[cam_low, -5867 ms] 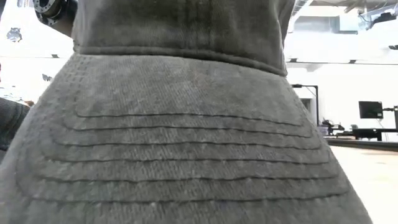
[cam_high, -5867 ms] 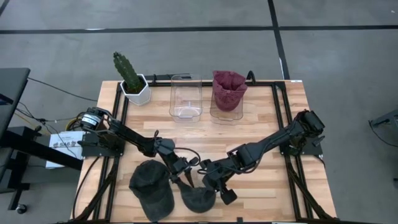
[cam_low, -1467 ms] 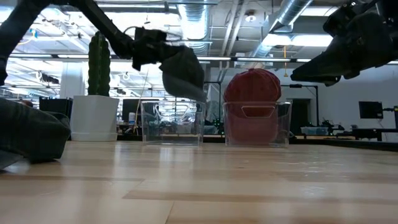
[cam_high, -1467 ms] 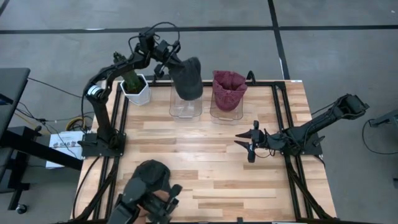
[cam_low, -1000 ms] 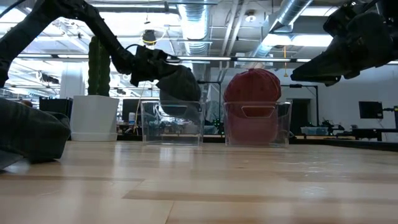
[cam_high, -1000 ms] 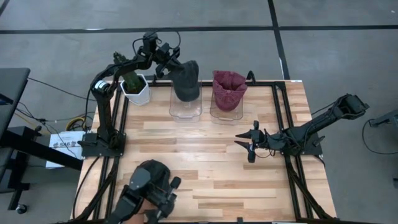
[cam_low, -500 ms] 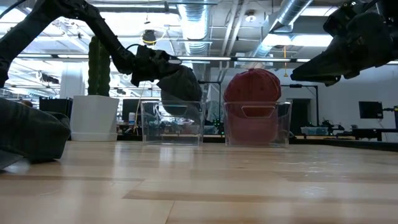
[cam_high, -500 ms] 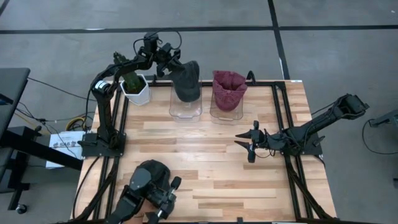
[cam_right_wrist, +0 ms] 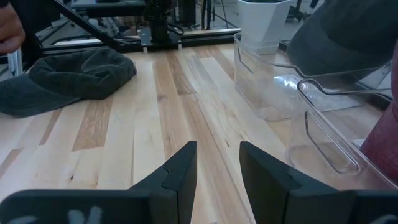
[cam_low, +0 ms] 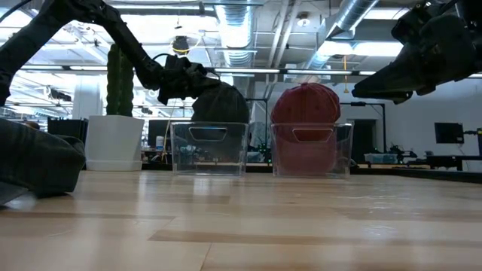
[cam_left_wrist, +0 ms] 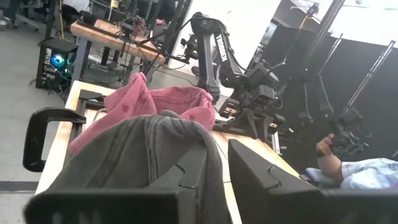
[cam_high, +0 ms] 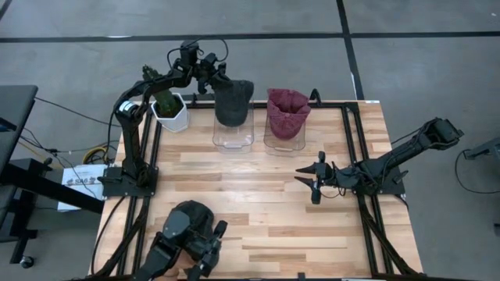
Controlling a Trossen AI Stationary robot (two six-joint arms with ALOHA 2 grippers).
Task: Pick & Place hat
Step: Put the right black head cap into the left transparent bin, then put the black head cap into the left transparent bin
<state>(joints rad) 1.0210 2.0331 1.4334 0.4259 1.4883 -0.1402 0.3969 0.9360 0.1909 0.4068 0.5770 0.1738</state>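
Floppy grey fabric hat [cam_high: 233, 102] slumped in clear rigid plastic bin [cam_high: 233, 134].

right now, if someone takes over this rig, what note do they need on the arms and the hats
Left end effector: at the far edge beside the left clear bin, fingers parted, dark gray hat now sitting in that bin's top.
Right end effector: idle over the table's right-middle, open, holding nothing.
Red hat: in the right clear bin.
Second gray hat: at the near edge, where a person's hand-held controller, not one of the two arms, is above it.
Done: gray hat placed. Left: pull the left arm clear, probably then that remaining hat.
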